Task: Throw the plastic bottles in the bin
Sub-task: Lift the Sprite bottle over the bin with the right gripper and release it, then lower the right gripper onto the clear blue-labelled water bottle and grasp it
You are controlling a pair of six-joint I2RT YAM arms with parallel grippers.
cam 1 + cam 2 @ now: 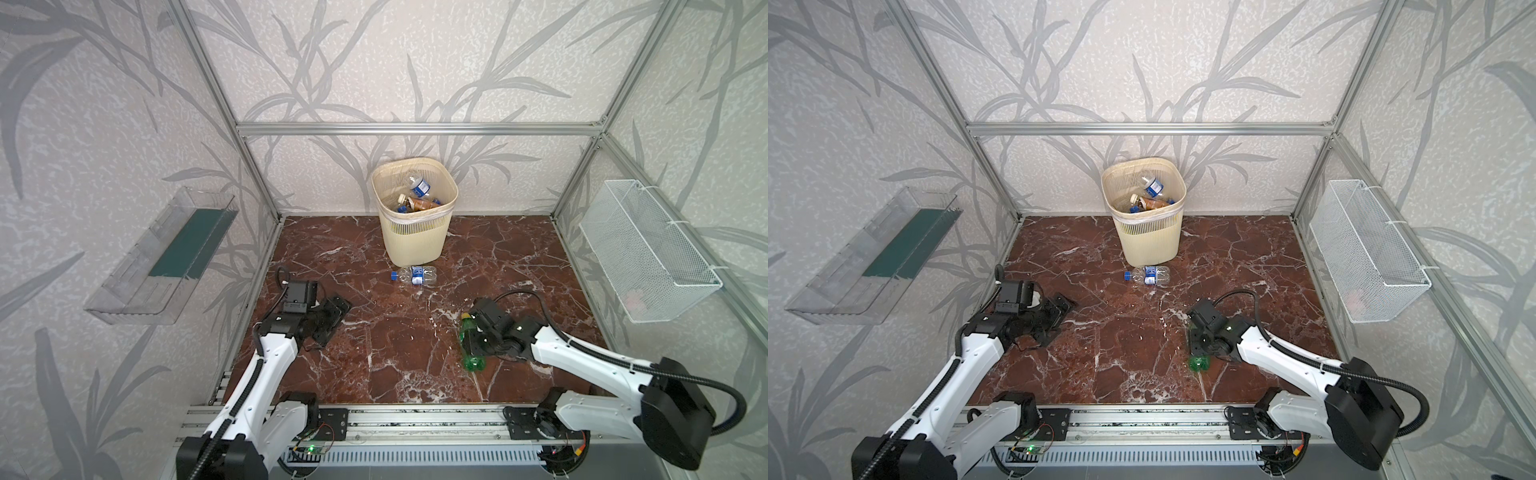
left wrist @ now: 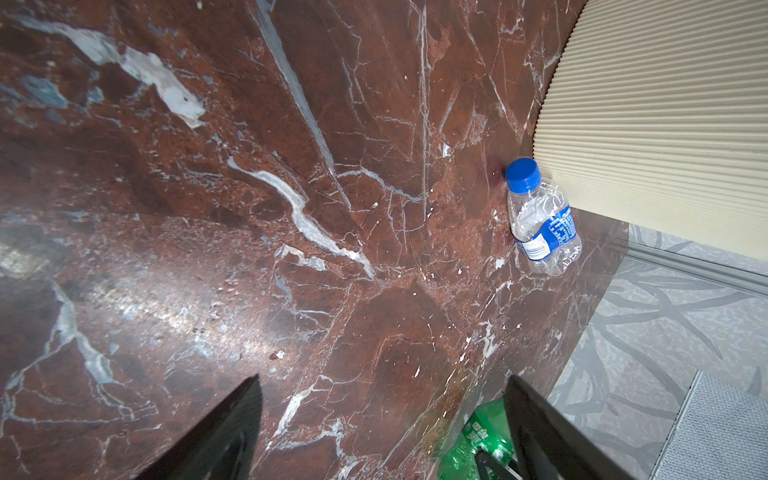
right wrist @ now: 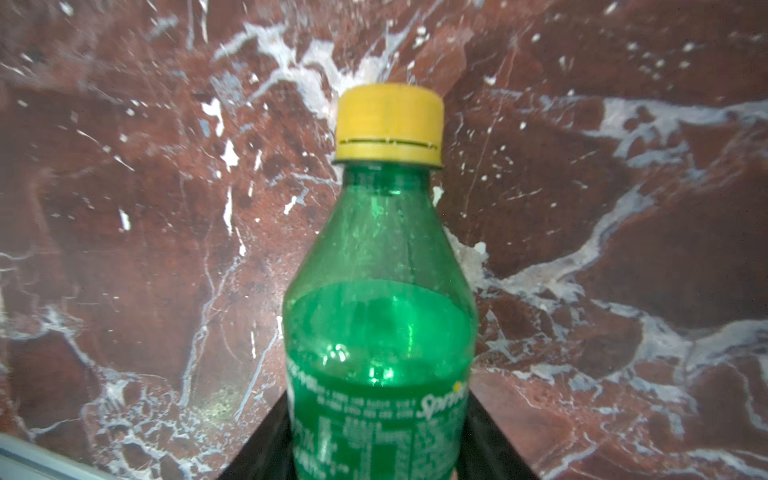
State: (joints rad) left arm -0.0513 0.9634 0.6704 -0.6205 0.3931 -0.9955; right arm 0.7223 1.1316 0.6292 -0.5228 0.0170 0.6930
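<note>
Red-brown marble tabletop (image 1: 395, 353) fills the walled cell. In both top views you see the bin (image 1: 415, 237) at the back wall with several bottles (image 1: 419, 195) inside. A clear bottle (image 1: 1148, 275) with a blue label lies just before its foot, and the green bottle (image 1: 473, 360) lies under your right gripper (image 1: 473, 336). Your left gripper (image 1: 332, 316) hangs near the left edge.

Left wrist view: its fingers (image 2: 232, 424) are spread wide with nothing between them. The blue label's print is too small to read.

Right wrist view: the fingers (image 3: 266, 453) press the green bottle's sides, with "Sprite" legible below the yellow cap (image 3: 388, 124).
</note>
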